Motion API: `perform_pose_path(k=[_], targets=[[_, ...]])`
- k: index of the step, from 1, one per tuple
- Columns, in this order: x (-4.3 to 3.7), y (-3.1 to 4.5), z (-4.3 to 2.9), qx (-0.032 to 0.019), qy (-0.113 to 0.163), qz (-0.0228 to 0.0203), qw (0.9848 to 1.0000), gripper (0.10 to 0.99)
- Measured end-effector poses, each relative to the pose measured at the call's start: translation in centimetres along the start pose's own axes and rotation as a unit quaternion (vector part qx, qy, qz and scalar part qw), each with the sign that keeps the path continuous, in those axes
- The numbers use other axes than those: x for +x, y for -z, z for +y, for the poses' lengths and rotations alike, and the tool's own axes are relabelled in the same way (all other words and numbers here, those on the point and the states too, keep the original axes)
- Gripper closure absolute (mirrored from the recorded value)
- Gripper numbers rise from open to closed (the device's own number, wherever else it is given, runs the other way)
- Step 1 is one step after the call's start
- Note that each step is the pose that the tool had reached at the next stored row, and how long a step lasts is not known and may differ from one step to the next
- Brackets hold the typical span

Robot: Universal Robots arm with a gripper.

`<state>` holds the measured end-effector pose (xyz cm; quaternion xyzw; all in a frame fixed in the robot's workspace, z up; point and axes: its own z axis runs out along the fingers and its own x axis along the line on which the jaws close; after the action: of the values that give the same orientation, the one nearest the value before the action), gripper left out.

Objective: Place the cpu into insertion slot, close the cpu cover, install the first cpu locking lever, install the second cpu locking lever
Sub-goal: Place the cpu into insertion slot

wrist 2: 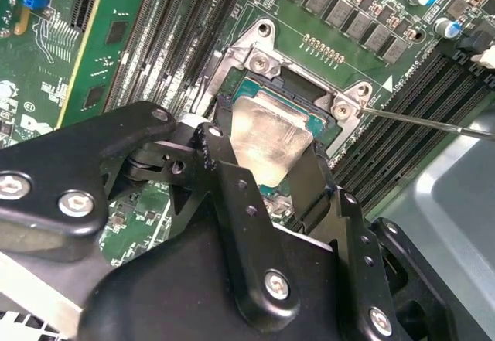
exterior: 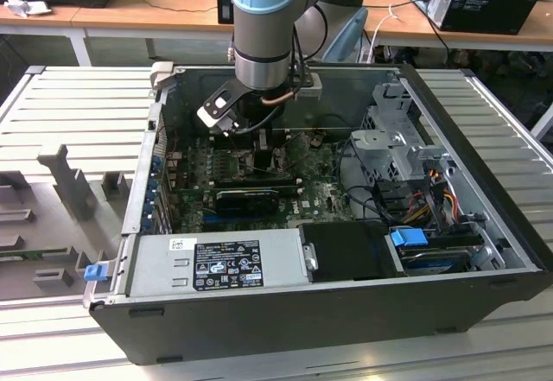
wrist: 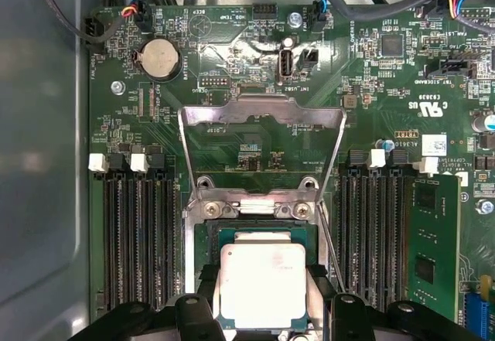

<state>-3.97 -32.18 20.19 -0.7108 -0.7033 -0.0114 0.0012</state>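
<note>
The cpu [wrist: 263, 283], a flat square with a matt silver face and a green edge, sits at the insertion slot [wrist: 309, 236], a black square socket; I cannot tell whether it is fully seated. The gripper [wrist: 263, 298] clamps it between two black fingers [wrist: 207, 291]. The cpu cover [wrist: 263, 113], a thin grey metal frame, lies swung open over the green motherboard [wrist: 371, 86], between long ribbed black memory slots [wrist: 139, 233]

Even, cool room light fills the exterior view, though the case [exterior: 328, 312] interior lies shadowed. In the first wrist view, glare whitens the cpu [wrist: 261, 283] [wrist 2: 267, 136].
</note>
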Motion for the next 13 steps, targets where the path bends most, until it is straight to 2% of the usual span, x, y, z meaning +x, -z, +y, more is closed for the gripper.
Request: perform_pose_path(k=[5,6,7,8,11,13], targets=[[0.00,-0.01,0.00,-0.0001,0.000,-0.0001,1.0000,0.541],[0.00,-0.01,0.01,-0.0001,0.000,-0.0001,1.0000,0.478],[0.02,-0.01,0.01,-0.0001,0.000,-0.0001,1.0000,0.478],[0.32,-0.01,0.16,0.0000,0.000,0.0002,1.0000,0.478],[0.55,-0.04,0.18,0.0000,0.000,0.0007,1.0000,0.478],[0.58,1.01,0.19,0.0000,0.000,-0.0007,1.0000,0.478]])
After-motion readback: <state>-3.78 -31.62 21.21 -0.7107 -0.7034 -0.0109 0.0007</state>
